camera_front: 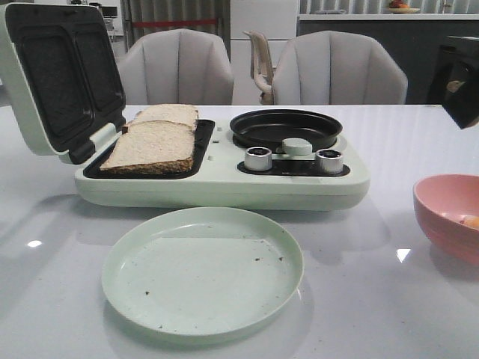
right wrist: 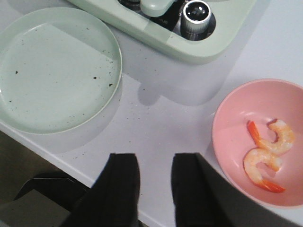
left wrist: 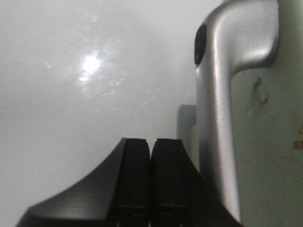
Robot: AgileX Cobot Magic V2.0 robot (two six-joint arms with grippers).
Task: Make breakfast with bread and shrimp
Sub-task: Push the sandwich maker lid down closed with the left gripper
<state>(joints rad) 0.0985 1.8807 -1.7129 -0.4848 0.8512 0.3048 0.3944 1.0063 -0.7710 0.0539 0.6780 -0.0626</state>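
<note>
1. Bread (camera_front: 153,140): two slices lying overlapped in the left tray of the pale green breakfast maker (camera_front: 224,191), lid (camera_front: 56,78) swung open and standing up to the left of them.
2. Shrimp (right wrist: 267,153): two curled pieces lying in the pink bowl (right wrist: 236,118) at the table's right edge, well apart from the bread.
3. My right pincer (right wrist: 155,187): fingers parted with a clear gap, holding nothing, hovering over bare table just beside the bowl.
4. My left pincer (left wrist: 151,177): fingers nearly closed, right next to a silver handle (left wrist: 222,94).
5. Round black pan (camera_front: 286,127) sits on the maker's right side, two metal knobs (camera_front: 258,158) in front.
6. Green plate (camera_front: 202,269) lies in front of the maker, only crumbs on it.
</note>
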